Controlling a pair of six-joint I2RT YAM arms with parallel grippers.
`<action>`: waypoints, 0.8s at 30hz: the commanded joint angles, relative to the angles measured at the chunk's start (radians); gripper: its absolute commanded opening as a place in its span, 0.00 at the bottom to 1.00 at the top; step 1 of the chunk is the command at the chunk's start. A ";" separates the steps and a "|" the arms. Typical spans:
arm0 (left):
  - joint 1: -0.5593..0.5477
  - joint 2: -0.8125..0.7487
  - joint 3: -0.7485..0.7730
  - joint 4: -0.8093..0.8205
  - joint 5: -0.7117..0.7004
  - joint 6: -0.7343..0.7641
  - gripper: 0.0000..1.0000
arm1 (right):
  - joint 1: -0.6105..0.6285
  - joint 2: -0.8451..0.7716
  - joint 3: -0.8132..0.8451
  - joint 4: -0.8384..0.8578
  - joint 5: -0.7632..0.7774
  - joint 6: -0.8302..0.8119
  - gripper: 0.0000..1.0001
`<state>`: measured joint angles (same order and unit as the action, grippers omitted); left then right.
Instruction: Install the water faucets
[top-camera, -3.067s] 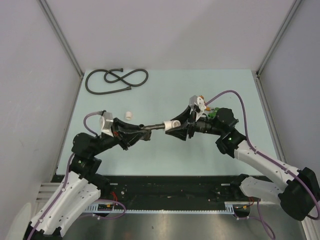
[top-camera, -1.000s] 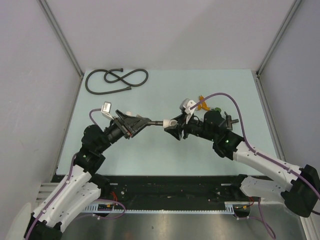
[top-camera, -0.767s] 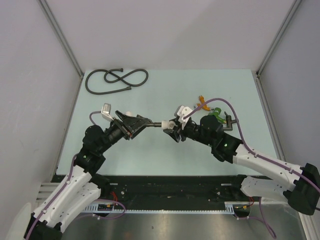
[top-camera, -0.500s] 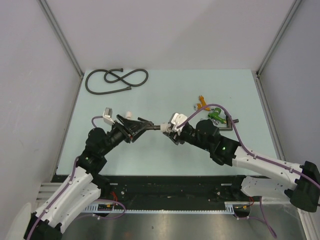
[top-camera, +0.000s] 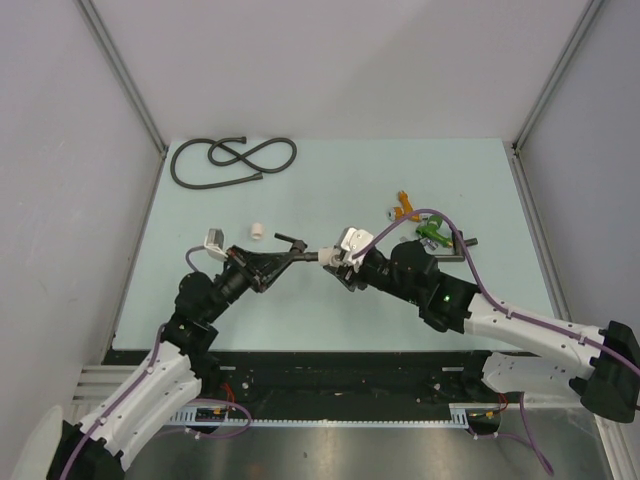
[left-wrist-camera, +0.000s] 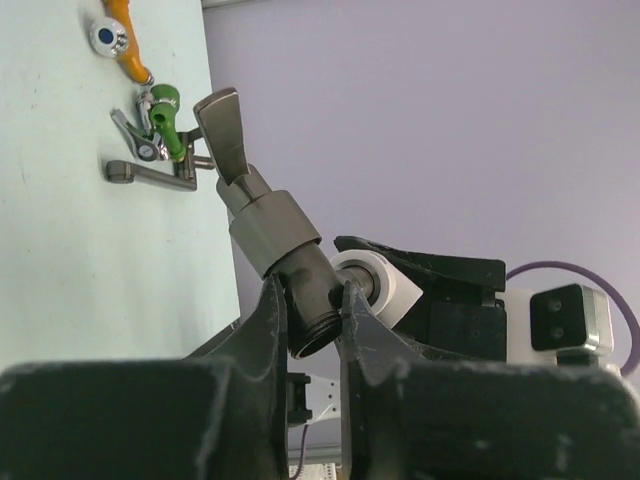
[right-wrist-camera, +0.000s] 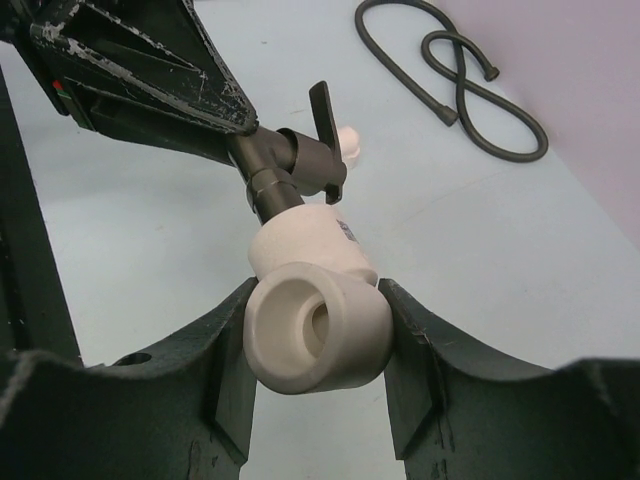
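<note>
Clamping left gripper (left-wrist-camera: 305, 300): shut tight on the short faucet (left-wrist-camera: 270, 225)
Right gripper (right-wrist-camera: 315, 335): fingers closed around the white fitting (right-wrist-camera: 305, 262), faucet end in it

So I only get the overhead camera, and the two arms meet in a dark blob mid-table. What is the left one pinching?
Observer: Its wrist camera shows the left fingers shut on the open end of a dark faucet.
Operator: And the right one?
Observer: A white elbow fitting clasped between the right fingers, with the faucet's stem in one socket.
Operator: Is its other socket plugged?
Observer: No, it faces the right wrist camera and looks empty.
</note>
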<state>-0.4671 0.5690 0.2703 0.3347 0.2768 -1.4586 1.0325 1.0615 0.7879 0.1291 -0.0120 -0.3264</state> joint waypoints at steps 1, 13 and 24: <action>-0.005 -0.047 -0.022 0.213 -0.047 0.059 0.00 | 0.029 0.000 0.048 0.115 -0.117 0.174 0.00; -0.008 -0.190 -0.003 0.243 -0.021 0.562 0.00 | -0.234 0.089 0.054 0.242 -0.451 0.901 0.00; -0.015 -0.287 -0.026 0.322 0.269 0.935 0.00 | -0.318 0.221 0.053 0.406 -0.715 1.236 0.00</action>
<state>-0.4690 0.3481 0.2317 0.4107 0.2863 -0.7330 0.7422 1.2545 0.7937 0.4007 -0.6151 0.6304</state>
